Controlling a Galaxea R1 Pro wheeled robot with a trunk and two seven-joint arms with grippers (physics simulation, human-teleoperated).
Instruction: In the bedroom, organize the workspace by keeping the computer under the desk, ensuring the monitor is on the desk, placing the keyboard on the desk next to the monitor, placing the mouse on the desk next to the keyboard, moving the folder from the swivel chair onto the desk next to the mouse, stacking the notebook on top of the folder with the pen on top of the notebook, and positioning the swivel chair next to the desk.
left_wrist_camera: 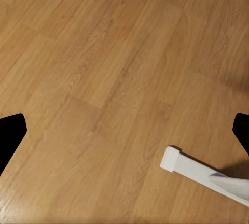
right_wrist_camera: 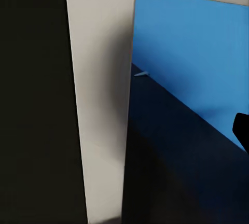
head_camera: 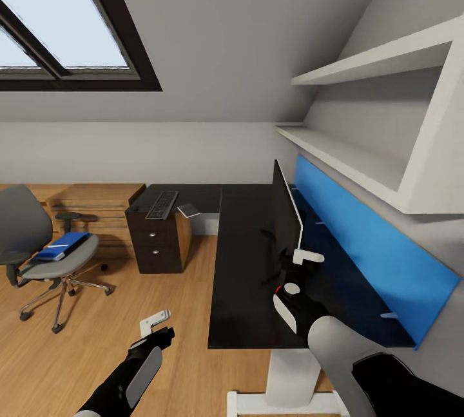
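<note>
Black desk [head_camera: 241, 262], right hand [head_camera: 298, 262] pinching monitor [head_camera: 283, 211] edge, left hand [head_camera: 158, 325] spread, no legible writing

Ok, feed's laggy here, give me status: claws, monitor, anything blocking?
Right claw at monitor edge, grip unclear. Left claw open, over floor. Monitor upright on desk. Folder on swivel chair. Nothing blocking.

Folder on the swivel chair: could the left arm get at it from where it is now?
Probably not yet. The folder lies uncovered on the swivel chair, but open wood floor separates it from the left end effector, so the base likely must roll closer.
</note>
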